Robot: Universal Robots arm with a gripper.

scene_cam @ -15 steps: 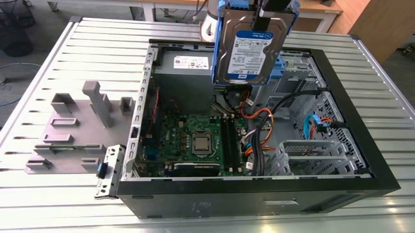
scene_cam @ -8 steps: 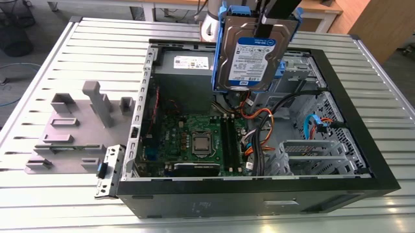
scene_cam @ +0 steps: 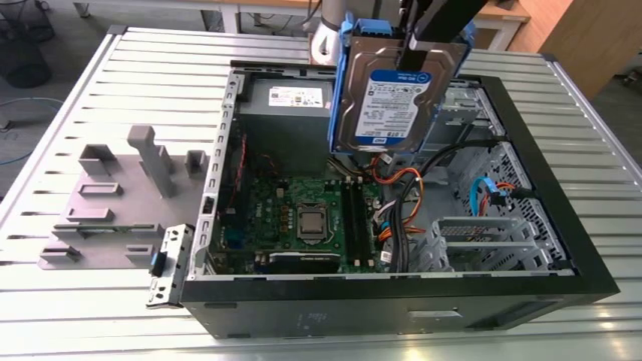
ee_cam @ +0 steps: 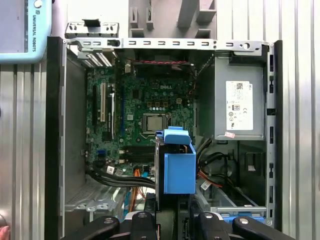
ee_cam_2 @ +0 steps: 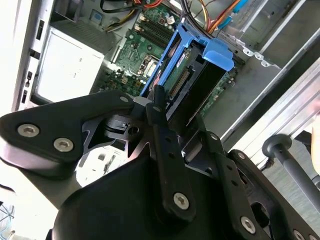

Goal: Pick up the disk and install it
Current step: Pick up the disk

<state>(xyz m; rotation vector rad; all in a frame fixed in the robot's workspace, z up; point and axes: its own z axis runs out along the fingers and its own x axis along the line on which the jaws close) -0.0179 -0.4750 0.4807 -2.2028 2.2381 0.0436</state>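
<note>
Surface: slatted table [scene_cam: 150, 83] bore open case [scene_cam: 401, 304].
Grasp: gripper [scene_cam: 434, 41] clamped the disk [scene_cam: 393, 101] above case.
Care: disk probably needed keeping square, clear of cables [scene_cam: 399, 186].

Metal and plastic
The disk [scene_cam: 396, 101] has a smooth silvery metal face, a glossy paper label and a blue plastic frame; the table [scene_cam: 150, 83] is ribbed pale metal.

Open computer case [scene_cam: 401, 310], green motherboard [scene_cam: 291, 207], grey fixture [scene_cam: 116, 207]
</note>
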